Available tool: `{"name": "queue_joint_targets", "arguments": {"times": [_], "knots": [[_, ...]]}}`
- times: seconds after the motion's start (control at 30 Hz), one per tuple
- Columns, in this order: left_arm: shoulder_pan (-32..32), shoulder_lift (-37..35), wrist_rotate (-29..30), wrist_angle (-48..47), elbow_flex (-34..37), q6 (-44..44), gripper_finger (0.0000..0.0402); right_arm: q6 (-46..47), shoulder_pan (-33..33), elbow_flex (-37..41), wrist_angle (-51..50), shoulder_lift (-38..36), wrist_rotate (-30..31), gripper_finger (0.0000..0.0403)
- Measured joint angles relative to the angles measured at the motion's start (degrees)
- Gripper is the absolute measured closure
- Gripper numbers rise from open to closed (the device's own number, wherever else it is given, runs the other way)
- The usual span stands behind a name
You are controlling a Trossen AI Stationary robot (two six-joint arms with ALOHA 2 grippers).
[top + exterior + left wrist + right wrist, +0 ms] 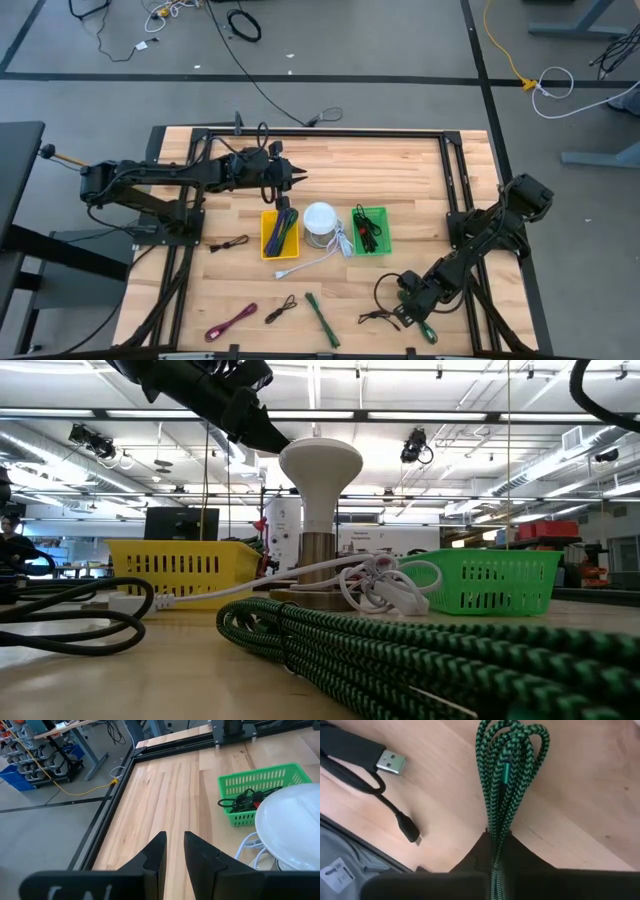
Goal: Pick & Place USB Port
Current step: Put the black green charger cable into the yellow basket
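Right end effector [495, 851] clamped on green braided cable [509, 775], left end effector [174, 851] narrowly parted, label on black connector [351, 749] seemingly unreadable

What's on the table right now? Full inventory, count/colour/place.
Yellow plastic basket: 1, yellow, table centre, dark cables inside.
Green plastic basket: 1, green, right of the lamp, black cables inside.
White dome lamp: 1, white top on metal base, between the baskets.
White cable: 1, white, runs from the lamp toward the front edge.
Green braided cable: 1, green-black, front right, pinched in the right gripper.
Second green cable: 1, green, front centre.
Magenta cable: 1, front left.
Black cables: 3 loose, left of the yellow basket, front centre, front right.
Left gripper: black, above the yellow basket, slightly open, empty.
Right gripper: black, front right, shut.
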State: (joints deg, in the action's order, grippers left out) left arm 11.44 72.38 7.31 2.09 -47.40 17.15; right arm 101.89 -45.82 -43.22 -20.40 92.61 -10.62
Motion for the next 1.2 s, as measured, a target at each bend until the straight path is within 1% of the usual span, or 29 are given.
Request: {"name": "queue_joint_targets", "arguments": {"times": [0.03,0.17,0.33,0.47,0.67,0.73,0.83,0.97,1.03,1.1,1.2], "knots": [[0.0,0.0,0.0,0.0,0.0,0.0,0.0330,-0.8,0.3,0.1,-0.6,-0.5,0.1,0.0395],[0.0,0.0,0.0,0.0,0.0,0.0,0.0330,-5.0,2.7,0.2,-4.7,-3.4,3.6,0.0398],[0.0,0.0,0.0,0.1,0.0,0.0,0.0330,-12.5,7.9,0.2,-8.6,-8.6,5.0,0.0399],[0.0,0.0,0.0,0.2,0.0,-0.1,0.0330,-20.7,12.9,0.2,-10.1,-14.7,9.2,0.0399],[0.0,0.0,-0.3,2.5,0.0,-1.8,0.0330,-35.4,20.0,0.2,-8.6,-23.1,15.5,0.0399],[0.0,0.0,-1.8,3.9,0.0,-2.7,0.0330,-40.9,22.7,0.2,-6.5,-25.0,17.7,0.0399],[0.0,0.0,-5.1,7.4,0.0,-4.4,0.0330,-51.8,27.7,0.2,-1.7,-27.4,20.6,0.0399],[0.0,0.0,-10.2,11.6,0.0,-6.1,0.0330,-66.5,34.9,0.1,8.8,-29.1,23.3,0.0399],[0.0,0.0,-12.3,13.2,0.0,-6.1,0.0330,-73.1,38.7,0.1,15.4,-29.2,22.3,0.0399],[0.0,0.0,-14.0,15.2,0.0,-6.5,0.0330,-78.7,42.3,0.1,21.9,-29.2,19.3,0.0399],[0.0,0.0,-15.7,17.8,0.0,-7.8,0.0330,-83.7,47.2,0.0,30.2,-29.2,15.2,0.0399]]}}
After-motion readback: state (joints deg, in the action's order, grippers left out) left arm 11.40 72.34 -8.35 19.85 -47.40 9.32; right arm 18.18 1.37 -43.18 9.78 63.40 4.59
